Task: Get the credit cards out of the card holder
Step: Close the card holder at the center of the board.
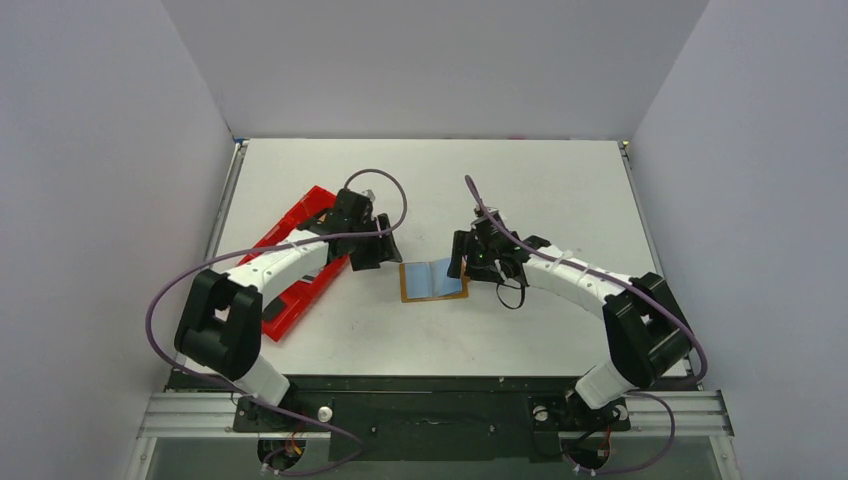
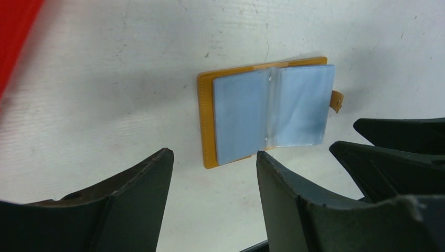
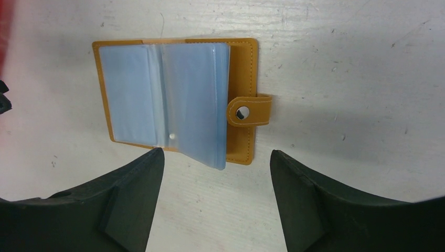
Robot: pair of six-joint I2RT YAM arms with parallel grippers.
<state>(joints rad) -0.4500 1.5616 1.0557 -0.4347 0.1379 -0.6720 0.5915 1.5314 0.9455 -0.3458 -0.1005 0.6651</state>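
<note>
We found the card holder (image 1: 433,281) lying open on the bench (image 1: 560,180), no credit cards visible inside. Left pincer (image 2: 212,155) and right pincer (image 3: 216,153) hung spread and empty.

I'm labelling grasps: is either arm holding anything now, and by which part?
Nothing is held. The left gripper and right gripper both have open, empty jaws near the open card holder.
</note>
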